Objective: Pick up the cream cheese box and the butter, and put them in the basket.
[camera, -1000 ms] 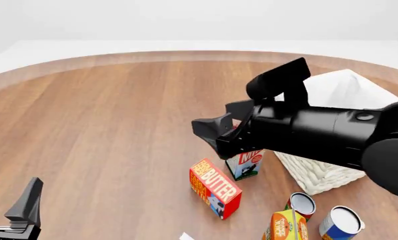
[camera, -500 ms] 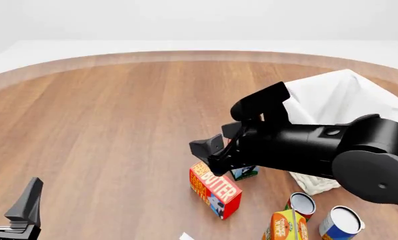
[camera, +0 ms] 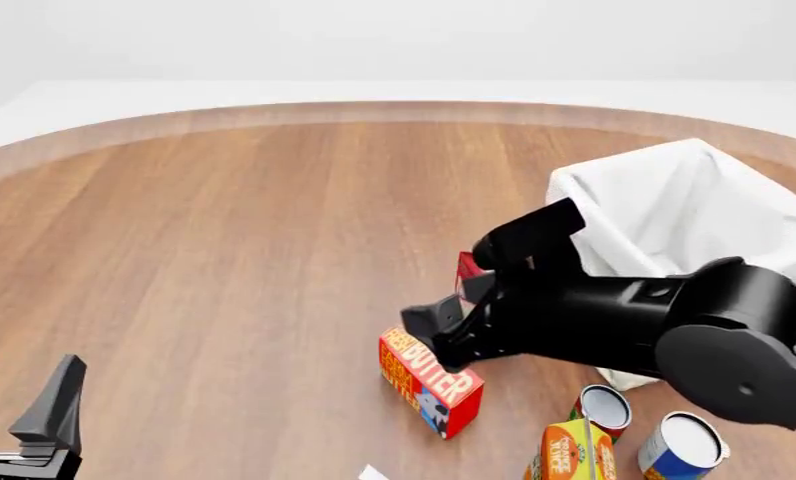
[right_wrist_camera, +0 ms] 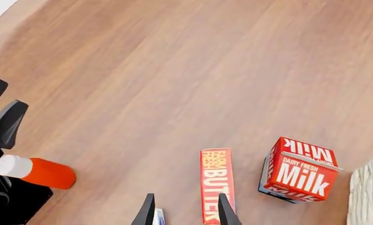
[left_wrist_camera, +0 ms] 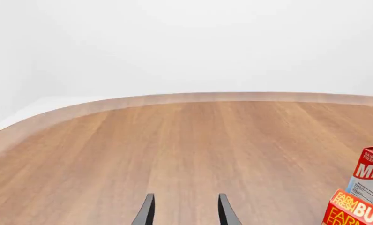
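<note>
The butter (camera: 432, 385) lies flat on the wood, a red-orange carton with white letters, also seen as butter (right_wrist_camera: 216, 183) and butter (left_wrist_camera: 355, 212). My right gripper (camera: 441, 333) hovers open just above its far end; in the right wrist view the right gripper (right_wrist_camera: 185, 213) has one finger over the carton. The basket (camera: 628, 375), with white cloth over its rim, stands to the right, behind the right arm. My left gripper (camera: 18, 388) stands open and empty at the near left, also seen as left gripper (left_wrist_camera: 185, 213). A white sliver (camera: 371, 472) at the front edge may be the cream cheese box; I cannot tell.
A red-and-white milk carton (right_wrist_camera: 299, 171) stands between butter and basket, mostly hidden by the right arm in the front view. Two open tins (camera: 601, 408) (camera: 678, 445) and an orange carton (camera: 572, 450) crowd the near right. An orange bottle (right_wrist_camera: 36, 172) lies near the left arm.
The right arm has swung down and toward me, from over the basket and milk carton to just above the butter. More of the basket's cloth now shows. The left arm has not moved.
</note>
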